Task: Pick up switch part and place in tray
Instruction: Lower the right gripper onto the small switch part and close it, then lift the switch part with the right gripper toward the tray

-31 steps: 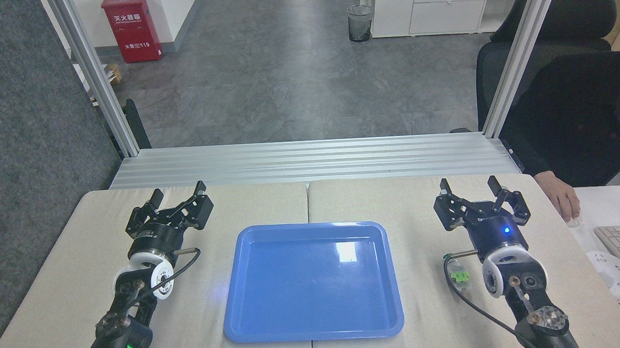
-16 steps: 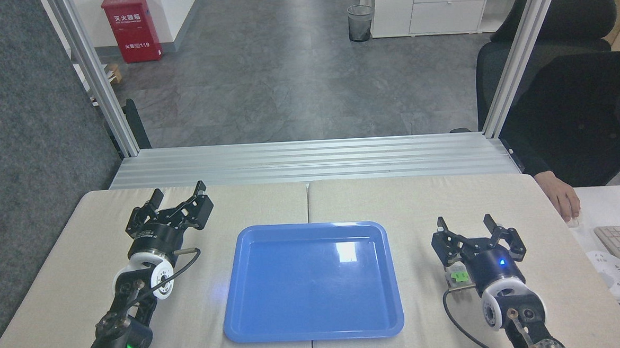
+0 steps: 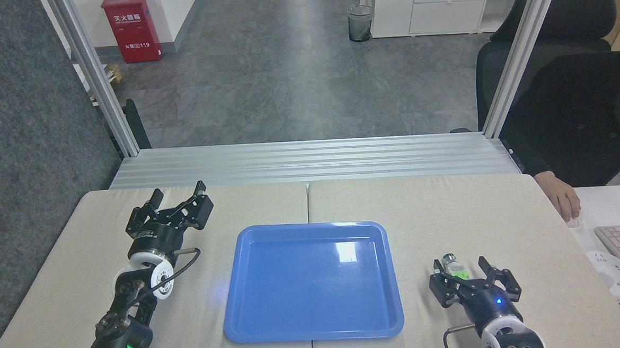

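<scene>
Head view: switch part (image 3: 454,267) lies on the table near its front right corner, just beyond and between the spread fingers of the right tool (image 3: 460,280), which is open and holds nothing. Long axis runs roughly away from the robot, dark cylindrical end farthest, green middle nearest the tool; whether a finger touches it cannot be told. Left tool (image 3: 176,199), also open and empty, sits well apart beyond the tray (image 3: 232,310), so the right arm is plainly nearer; judged, the grasp turns on closing across the short width, then carrying left to the tray.
</scene>
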